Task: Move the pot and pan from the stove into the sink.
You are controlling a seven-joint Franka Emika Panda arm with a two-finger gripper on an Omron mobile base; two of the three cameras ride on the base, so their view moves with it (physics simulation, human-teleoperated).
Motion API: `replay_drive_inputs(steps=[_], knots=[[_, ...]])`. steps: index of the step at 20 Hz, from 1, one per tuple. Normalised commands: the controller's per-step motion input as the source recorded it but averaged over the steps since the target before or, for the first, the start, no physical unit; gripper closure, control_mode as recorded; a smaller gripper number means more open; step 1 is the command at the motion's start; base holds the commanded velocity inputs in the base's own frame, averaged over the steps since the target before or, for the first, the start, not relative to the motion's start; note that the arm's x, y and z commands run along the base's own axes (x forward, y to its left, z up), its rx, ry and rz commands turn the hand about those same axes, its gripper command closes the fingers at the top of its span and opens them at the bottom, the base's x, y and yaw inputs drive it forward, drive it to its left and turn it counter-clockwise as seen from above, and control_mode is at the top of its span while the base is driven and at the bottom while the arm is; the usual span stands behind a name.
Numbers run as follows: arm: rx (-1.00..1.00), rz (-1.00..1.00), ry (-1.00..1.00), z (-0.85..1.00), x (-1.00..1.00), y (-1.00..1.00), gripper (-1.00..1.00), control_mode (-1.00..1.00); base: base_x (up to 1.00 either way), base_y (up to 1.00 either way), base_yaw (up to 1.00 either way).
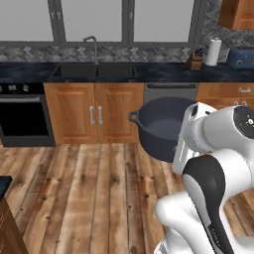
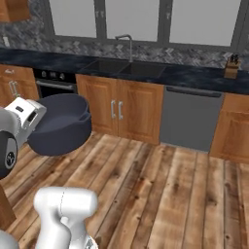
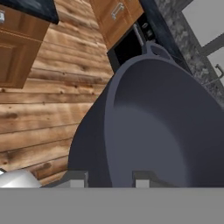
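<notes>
Fingers [image 3: 107,179] clamp pot [image 3: 162,127] rim; tips cut off.

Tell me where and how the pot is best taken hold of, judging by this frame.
By the rim wall, one finger inside and one outside, coming from the near side, as the gripper does now. The pot is held above the floor, tilted. Its thick wall fits the pinch; its loop handle is small and faces away from the hand.

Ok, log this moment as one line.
gripper: shut on pot rim | pot: carried above floor, tilted | sink: ahead, not reached
</notes>
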Motion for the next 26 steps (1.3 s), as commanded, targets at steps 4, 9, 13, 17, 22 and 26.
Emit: replay_drive_inputs(steps=[4,9,13,17,22,26], knots=[[0.0,0.0,0.0,0.0,0.0,0.0,1.0,1.0,-0.01,-0.02,-0.04],[0.0,0.0,0.0,0.0,0.0,0.0,1.0,1.0,0.35,-0.02,-0.14],[0.0,0.0,0.0,0.0,0.0,0.0,1.0,1.0,0.72,0.02,-0.11],[0.0,0.0,0.0,0.0,0.0,0.0,1.0,1.0,0.36,0.07,-0.05],[0.0,0.0,0.0,0.0,0.0,0.0,1.0,1.0,0.25,0.01,-0.01],[0.0,0.0,0.0,0.0,0.0,0.0,1.0,1.0,0.83,0.08,-0.04]])
